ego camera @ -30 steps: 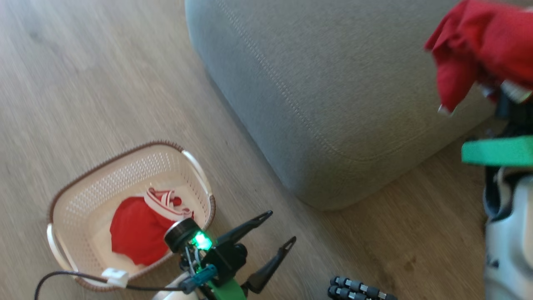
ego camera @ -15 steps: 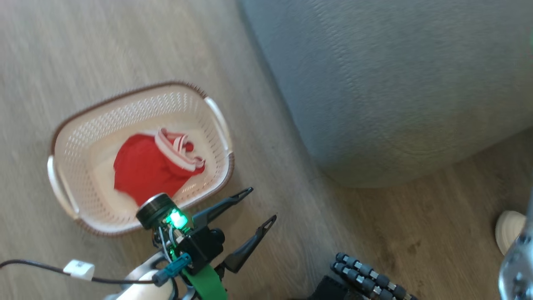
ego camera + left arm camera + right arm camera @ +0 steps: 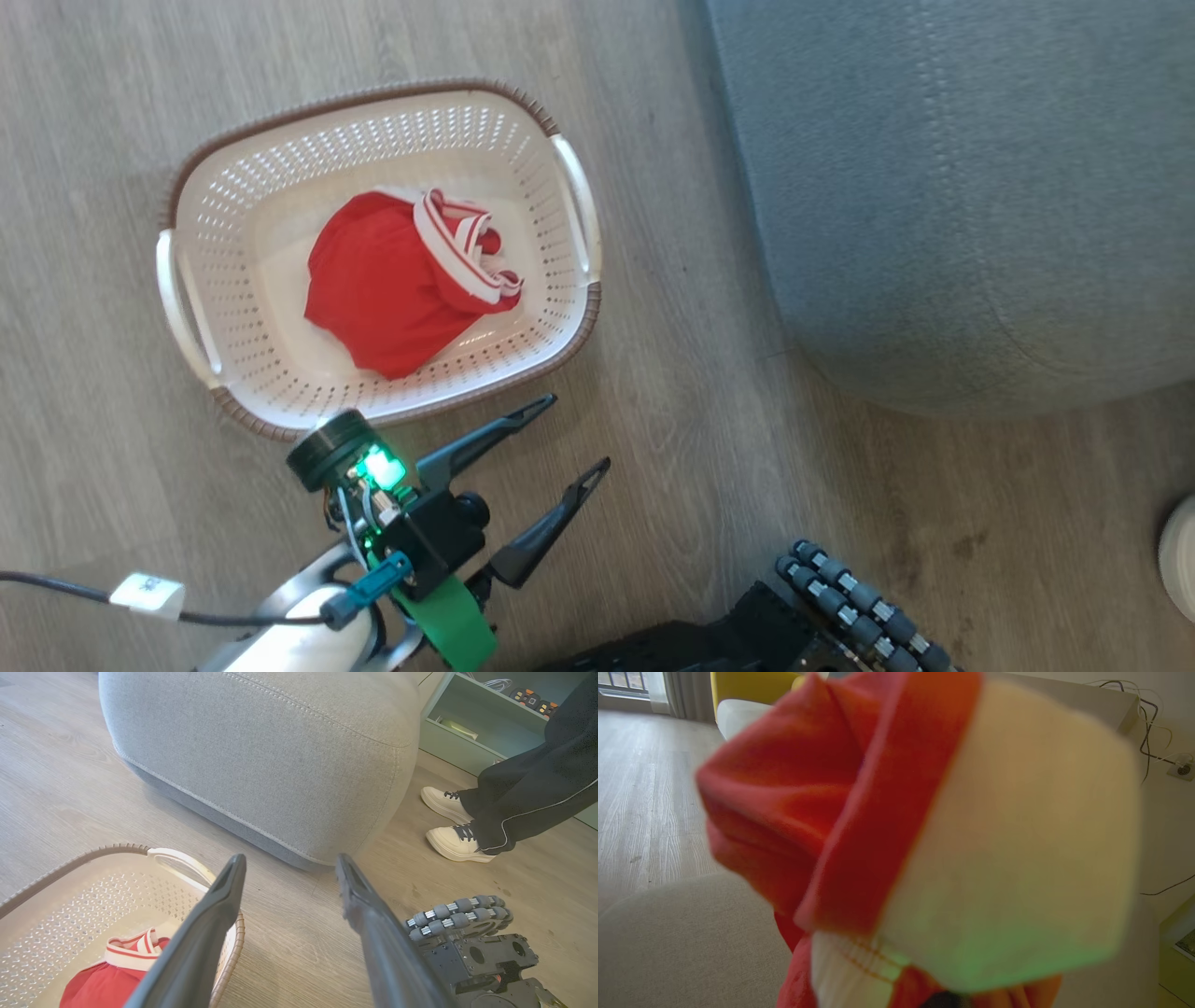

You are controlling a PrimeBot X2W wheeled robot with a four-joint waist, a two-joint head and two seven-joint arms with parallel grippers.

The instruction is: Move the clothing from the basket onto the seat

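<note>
Left end effector [image 3: 578, 431] agape beside basket [image 3: 373, 93], clothing [image 3: 392, 289] inside

The left gripper [image 3: 290, 858] is seen with its two dark fingers spread wide apart above the floor [image 3: 56, 788], between the basket [image 3: 70, 858] and the seat [image 3: 261, 751]. Red clothing [image 3: 93, 984] with white striped trim is seen lying in the basket near its brown rim. A person's white shoes [image 3: 455, 842] are planted on the floor beside the seat's rounded corner
</note>
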